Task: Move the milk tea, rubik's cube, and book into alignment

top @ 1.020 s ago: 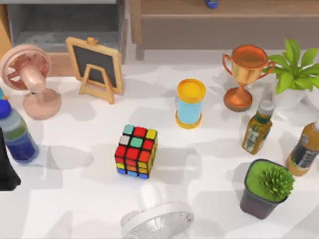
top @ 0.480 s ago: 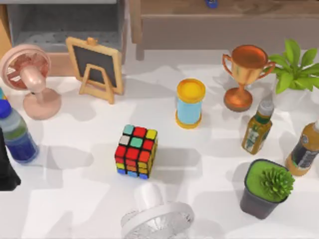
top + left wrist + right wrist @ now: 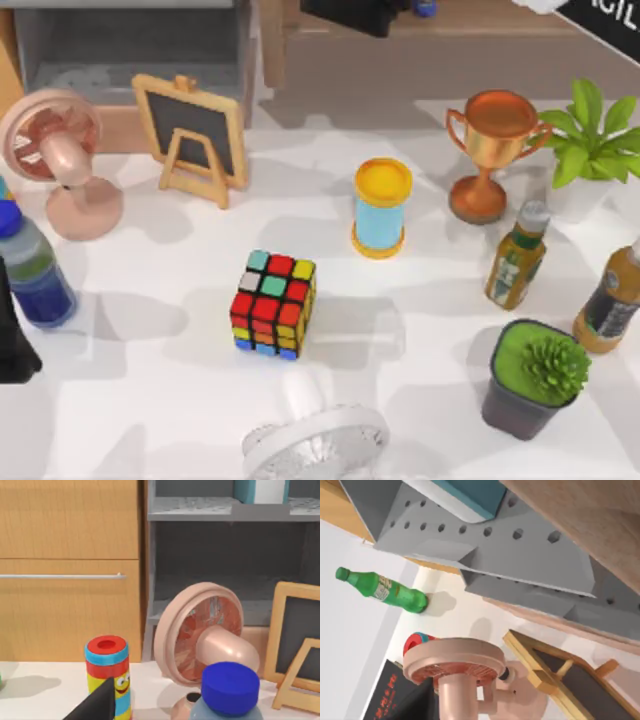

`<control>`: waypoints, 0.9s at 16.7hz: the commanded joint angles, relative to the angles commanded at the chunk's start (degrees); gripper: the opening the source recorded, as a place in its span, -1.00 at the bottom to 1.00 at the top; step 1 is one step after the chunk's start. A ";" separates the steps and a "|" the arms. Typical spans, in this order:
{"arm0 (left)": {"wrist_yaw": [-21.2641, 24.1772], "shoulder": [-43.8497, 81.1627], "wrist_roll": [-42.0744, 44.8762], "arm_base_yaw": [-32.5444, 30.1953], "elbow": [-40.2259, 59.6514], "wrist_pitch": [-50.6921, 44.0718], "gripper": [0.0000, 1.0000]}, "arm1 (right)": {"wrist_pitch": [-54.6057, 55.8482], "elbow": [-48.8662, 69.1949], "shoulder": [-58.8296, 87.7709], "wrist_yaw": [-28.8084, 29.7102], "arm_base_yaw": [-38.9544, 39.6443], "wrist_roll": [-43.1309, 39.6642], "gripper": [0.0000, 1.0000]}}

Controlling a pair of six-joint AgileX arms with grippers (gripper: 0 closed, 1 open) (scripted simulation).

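Observation:
The rubik's cube sits near the table's middle, its scrambled stickers facing up. Behind it and to the right stands the milk tea, a light blue cup with a yellow lid. A teal and white book stands on the grey shelf behind the table and also appears in the right wrist view. My right gripper is a dark shape at the far edge, over the wooden furniture and well away from the cube and cup. My left gripper rests at the table's left edge.
A pink fan, a small chalkboard easel and a blue-capped bottle stand at the left. A trophy, a leafy plant, two bottles and a potted succulent crowd the right. A white fan lies at the front.
My right arm has come into the top view along the far edge, where it was absent before. The cube, the cup and my left arm have not moved.

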 joint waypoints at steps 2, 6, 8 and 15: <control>0.00 0.00 0.00 0.00 0.00 0.00 1.00 | -12.35 8.00 3.08 4.03 4.27 4.96 1.00; 0.00 0.00 0.00 0.00 0.00 0.00 1.00 | -35.97 21.61 10.54 12.54 10.84 14.19 1.00; 0.00 0.00 0.00 0.00 0.00 0.00 1.00 | -46.90 27.31 14.44 16.70 13.45 18.27 1.00; 0.00 0.00 0.00 0.00 0.00 0.00 1.00 | -71.24 41.29 24.29 26.71 19.69 27.41 1.00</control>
